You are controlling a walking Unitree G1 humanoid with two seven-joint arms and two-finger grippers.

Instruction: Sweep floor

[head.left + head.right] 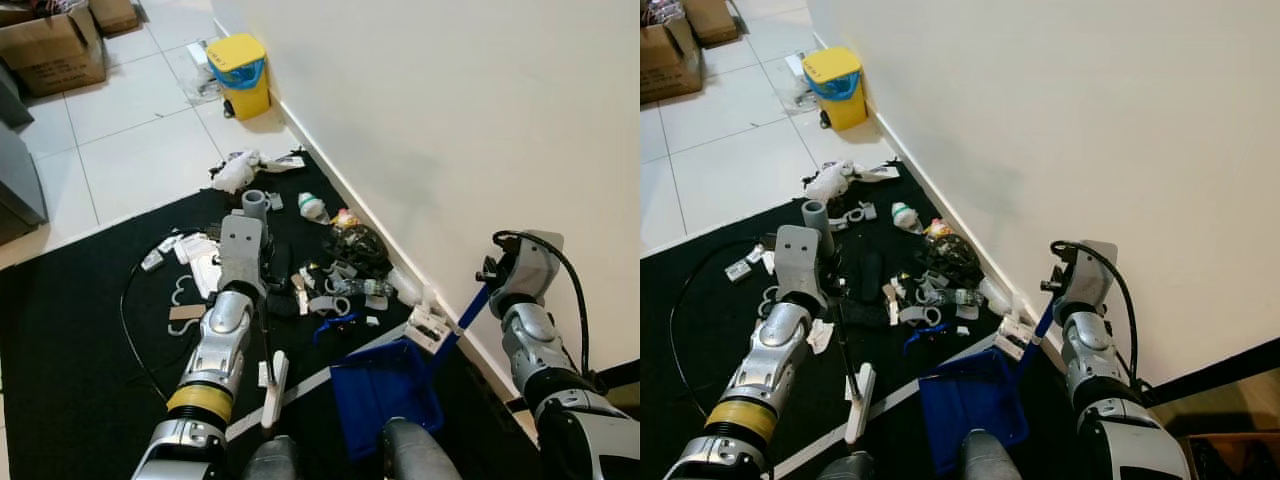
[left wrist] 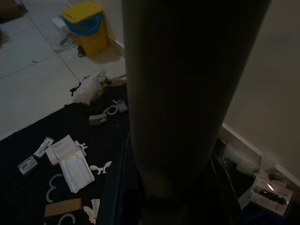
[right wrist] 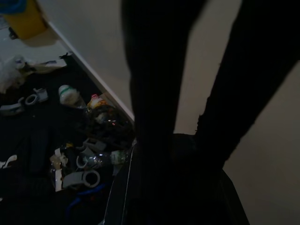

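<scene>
Litter lies piled on a black mat [image 1: 70, 370] by the wall: a dark plastic bag [image 1: 358, 248], a small bottle [image 1: 313, 207], grey clips [image 1: 330, 303] and a crumpled white bag [image 1: 238, 172]. My left gripper [image 1: 258, 262] is shut on a broom handle. The thin dark rod runs down to a white brush head [image 1: 275, 390] on the mat, and a grey tube end [image 1: 255, 203] sticks up beyond the wrist. My right gripper [image 1: 488, 272] is shut on the blue handle of a blue dustpan [image 1: 385, 390], which rests on the mat just short of the pile.
A white wall [image 1: 450, 130] and its skirting run along the right. A yellow bin [image 1: 240, 75] stands against it further off. Cardboard boxes [image 1: 55, 50] sit on the white tiles at far left. White hooks and cards lie on the mat's left part.
</scene>
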